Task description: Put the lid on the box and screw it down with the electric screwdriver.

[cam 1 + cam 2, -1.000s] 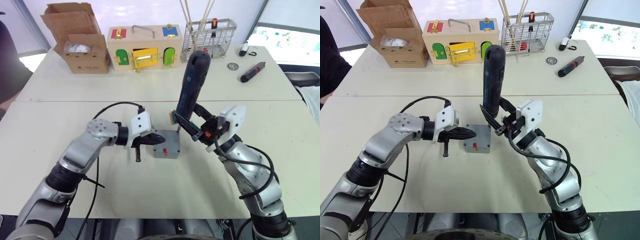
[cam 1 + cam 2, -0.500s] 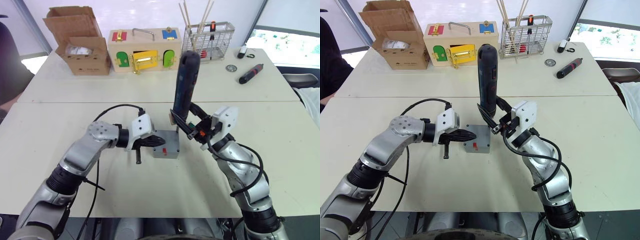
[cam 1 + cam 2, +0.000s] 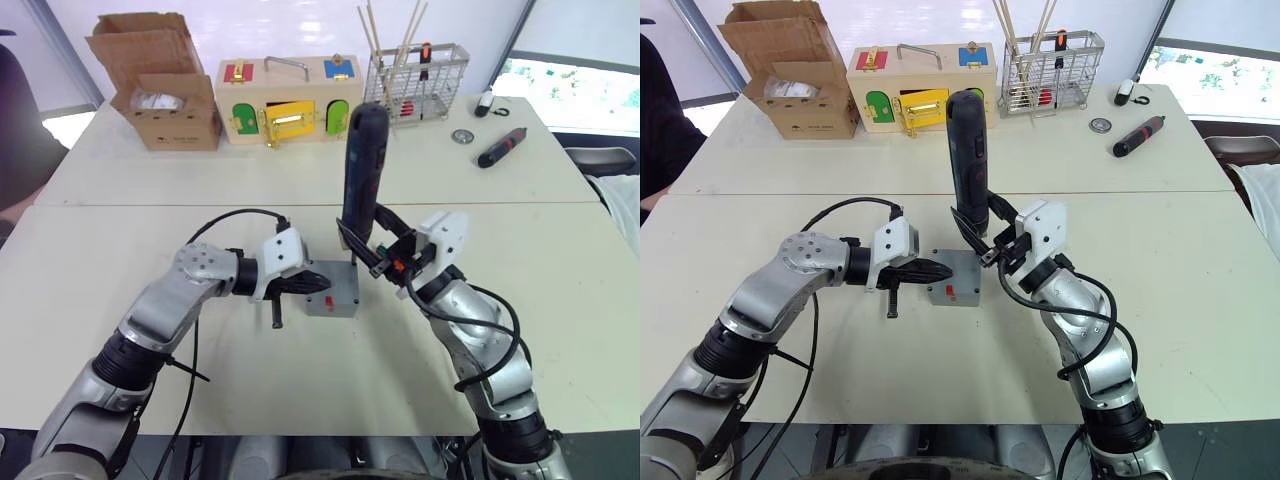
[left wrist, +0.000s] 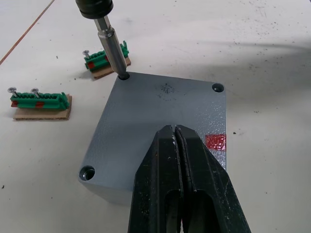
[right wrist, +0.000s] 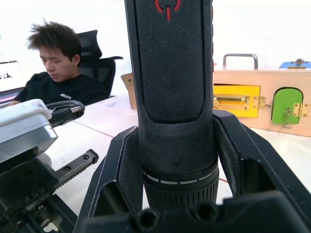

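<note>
The small grey box [image 3: 334,301] stands mid-table, its red mark [image 4: 215,141] on one side. The grey lid [image 4: 155,111] lies flat on top of it, corner holes showing. My left gripper [image 3: 308,284] is shut, its black fingertips [image 4: 167,141] pressed together over the lid's edge with nothing between them. My right gripper [image 3: 385,257] is shut on the electric screwdriver [image 3: 361,165], which stands nearly upright. The screwdriver's metal bit [image 4: 112,48] sits in one corner hole of the lid.
At the back stand a brown cardboard carton [image 3: 160,85], a wooden latch box [image 3: 290,100] and a wire basket [image 3: 420,72]. A small black-and-red screwdriver [image 3: 503,146] lies back right. Green screw strips [image 4: 41,99] lie beside the box. A person [image 5: 60,68] sits beyond the table.
The electric screwdriver has swung from leaning right to nearly upright, its top moving left while the bit stays at the lid's corner. The left gripper has stayed on the lid.
</note>
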{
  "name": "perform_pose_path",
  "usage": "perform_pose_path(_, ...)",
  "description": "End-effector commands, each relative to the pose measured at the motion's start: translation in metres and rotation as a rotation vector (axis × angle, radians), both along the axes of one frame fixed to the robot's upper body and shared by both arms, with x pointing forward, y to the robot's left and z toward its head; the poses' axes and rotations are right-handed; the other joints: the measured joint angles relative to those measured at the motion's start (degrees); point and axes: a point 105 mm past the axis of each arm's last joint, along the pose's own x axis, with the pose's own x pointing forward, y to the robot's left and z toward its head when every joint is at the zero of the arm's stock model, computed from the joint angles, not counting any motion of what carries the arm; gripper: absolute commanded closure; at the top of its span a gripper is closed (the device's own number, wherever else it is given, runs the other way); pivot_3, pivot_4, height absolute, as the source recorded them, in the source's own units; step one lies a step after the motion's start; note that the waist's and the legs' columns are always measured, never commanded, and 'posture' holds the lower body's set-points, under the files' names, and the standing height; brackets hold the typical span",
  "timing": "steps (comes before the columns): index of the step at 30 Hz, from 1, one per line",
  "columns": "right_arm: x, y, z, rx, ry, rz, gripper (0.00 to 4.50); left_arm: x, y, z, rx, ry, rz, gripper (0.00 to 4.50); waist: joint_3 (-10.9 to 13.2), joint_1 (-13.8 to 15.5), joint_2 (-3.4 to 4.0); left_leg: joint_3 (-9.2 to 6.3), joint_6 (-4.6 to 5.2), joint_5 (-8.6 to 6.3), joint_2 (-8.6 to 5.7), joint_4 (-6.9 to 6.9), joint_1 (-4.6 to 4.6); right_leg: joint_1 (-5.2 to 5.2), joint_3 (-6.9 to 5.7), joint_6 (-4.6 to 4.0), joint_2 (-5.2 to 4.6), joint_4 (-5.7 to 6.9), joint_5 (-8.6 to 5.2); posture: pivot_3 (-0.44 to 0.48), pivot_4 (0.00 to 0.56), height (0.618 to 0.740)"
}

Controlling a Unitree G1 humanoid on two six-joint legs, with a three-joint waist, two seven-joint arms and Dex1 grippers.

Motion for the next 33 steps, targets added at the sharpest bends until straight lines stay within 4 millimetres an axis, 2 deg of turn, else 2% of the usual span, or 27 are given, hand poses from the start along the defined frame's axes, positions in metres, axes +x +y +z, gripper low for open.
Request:
perform_pose_path(1, -0.004, 0.003, 0.011, 0.023, -0.034, 0.017, 2.72, -0.002, 0.003, -0.012, 0.040, 0.027, 0.010, 4.50, 0.00, 0.00, 0.00, 0.00, 0.00, 0.00, 0.00, 0.00, 0.00, 0.00, 0.00, 0.00, 0.00, 0.00, 0.00, 0.000, 0.150, 0.740)
perform_pose_path(12, -0.012, -0.003, -0.033, -0.050, 0.103, 0.022, 2.72, -0.005, 0.004, -0.016, 0.053, 0.057, 0.007, 4.50, -0.32, -0.02, -0.04, -0.01, 0.01, 0.00, 0.00, -0.02, 0.01, 0.02, 0.00, 0.00, 0.00, -0.01, 0.00, 0.000, 0.150, 0.740)
perform_pose_path(24, -0.008, 0.000, -0.040, -0.027, 0.162, 0.019, 2.72, -0.005, 0.006, -0.020, 0.068, 0.066, 0.007, 4.50, -0.60, -0.02, -0.05, -0.02, 0.01, -0.01, 0.01, -0.05, 0.07, 0.08, 0.00, -0.01, 0.01, -0.03, 0.00, 0.000, 0.150, 0.740)
perform_pose_path(33, -0.014, 0.003, -0.051, -0.050, 0.196, 0.048, 2.72, -0.007, 0.007, -0.022, 0.089, 0.079, 0.005, 4.50, -0.84, -0.07, -0.14, -0.02, 0.02, -0.01, 0.02, -0.09, 0.09, 0.09, 0.00, -0.01, 0.02, -0.04, -0.01, 0.000, 0.150, 0.740)
